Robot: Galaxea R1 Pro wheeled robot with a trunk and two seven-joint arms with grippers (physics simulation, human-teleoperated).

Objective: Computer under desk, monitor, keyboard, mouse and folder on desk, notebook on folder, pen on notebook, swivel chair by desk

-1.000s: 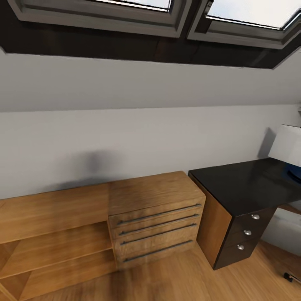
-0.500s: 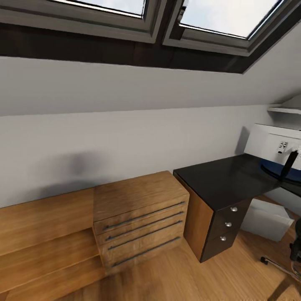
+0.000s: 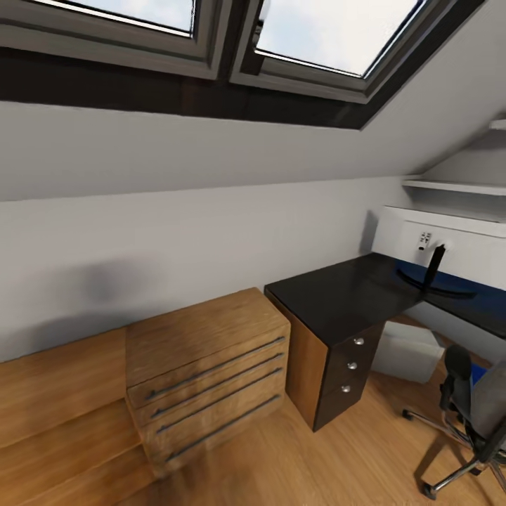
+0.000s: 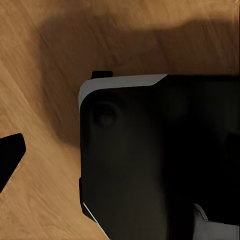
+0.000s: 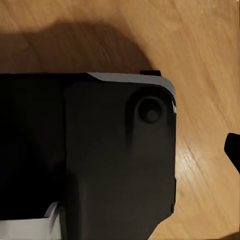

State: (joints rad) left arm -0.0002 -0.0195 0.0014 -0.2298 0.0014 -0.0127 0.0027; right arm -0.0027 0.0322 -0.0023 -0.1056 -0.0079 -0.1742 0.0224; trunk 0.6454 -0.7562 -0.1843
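The glossy black desk (image 3: 337,299) stands at the right of the head view, with a drawer stack under its near end. On it stands the monitor (image 3: 464,242), its white back toward me, on a black neck and round foot (image 3: 429,283). Under the desk sits the computer (image 3: 407,350), a pale grey box. The swivel chair (image 3: 478,411) stands on the floor at the lower right, partly cut off. A small blue patch (image 3: 480,373) on its seat may be the folder. One black fingertip (image 4: 10,155) and another (image 5: 234,147) show at the wrist views' edges, over the wood floor.
A low light-wood drawer unit (image 3: 204,365) and open shelf (image 3: 56,400) run along the sloped grey wall, left of the desk. Skylights (image 3: 316,28) sit overhead and white wall shelves (image 3: 457,186) hang at the right. In both wrist views my own dark body (image 4: 160,160) covers much of the floor.
The whole head view has shifted left, so the camera turned right. The desk now sits nearer the middle, and the computer and swivel chair have come into view.
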